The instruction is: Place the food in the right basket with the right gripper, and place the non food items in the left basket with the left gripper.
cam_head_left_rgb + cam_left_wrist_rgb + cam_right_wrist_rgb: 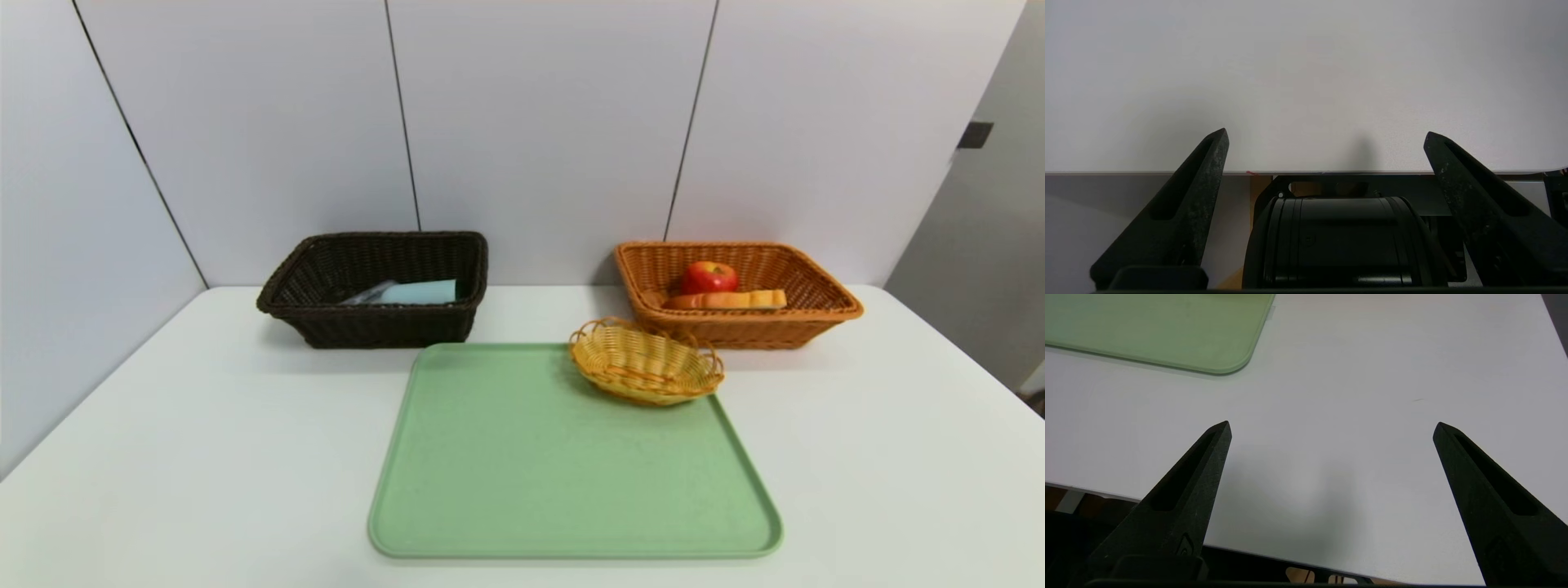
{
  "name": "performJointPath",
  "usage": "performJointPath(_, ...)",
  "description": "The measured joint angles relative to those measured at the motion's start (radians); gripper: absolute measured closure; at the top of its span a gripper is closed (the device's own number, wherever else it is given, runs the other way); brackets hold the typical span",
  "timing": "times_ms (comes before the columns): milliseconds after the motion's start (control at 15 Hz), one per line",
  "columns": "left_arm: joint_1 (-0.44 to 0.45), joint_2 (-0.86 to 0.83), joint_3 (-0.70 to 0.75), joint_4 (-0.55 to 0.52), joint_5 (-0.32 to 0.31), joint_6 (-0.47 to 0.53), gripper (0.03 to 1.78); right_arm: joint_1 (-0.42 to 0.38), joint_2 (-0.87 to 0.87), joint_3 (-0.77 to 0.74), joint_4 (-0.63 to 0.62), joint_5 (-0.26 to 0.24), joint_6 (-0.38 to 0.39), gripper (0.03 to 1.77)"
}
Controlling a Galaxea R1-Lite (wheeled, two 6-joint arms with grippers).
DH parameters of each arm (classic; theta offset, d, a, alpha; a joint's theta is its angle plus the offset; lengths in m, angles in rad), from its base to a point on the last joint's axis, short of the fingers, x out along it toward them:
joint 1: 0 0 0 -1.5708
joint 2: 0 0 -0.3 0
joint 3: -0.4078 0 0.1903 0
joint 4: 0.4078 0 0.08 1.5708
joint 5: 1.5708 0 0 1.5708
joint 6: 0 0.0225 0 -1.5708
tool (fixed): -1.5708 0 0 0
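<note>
A white table fills the foreground, its top smooth, matte and evenly lit with only soft shadows. Behind the table stands a wall of pale grey panels split by thin dark seams, some of them slanting. To the right of the table the wall turns away into a darker grey surface carrying a small black fitting.

In front of me a green tray lies flat on the white bench. A small yellow wicker basket sits tilted over the tray's far right corner. Pale wall panels stand behind the bench.
</note>
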Motion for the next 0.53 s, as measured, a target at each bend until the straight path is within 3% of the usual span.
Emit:
performJointPath(267, -0.004, -0.072, 0.042, -0.019, -0.006, 0.026, 0.12, 0.004, -0.016, 0.081, -0.122, -0.003, 0.027, 0.10)
performJointPath(533, -0.008, -0.148, 0.086, -0.090, -0.022, 0.024, 0.12, 0.006, -0.019, 0.277, -0.537, -0.033, 0.096, 0.10)
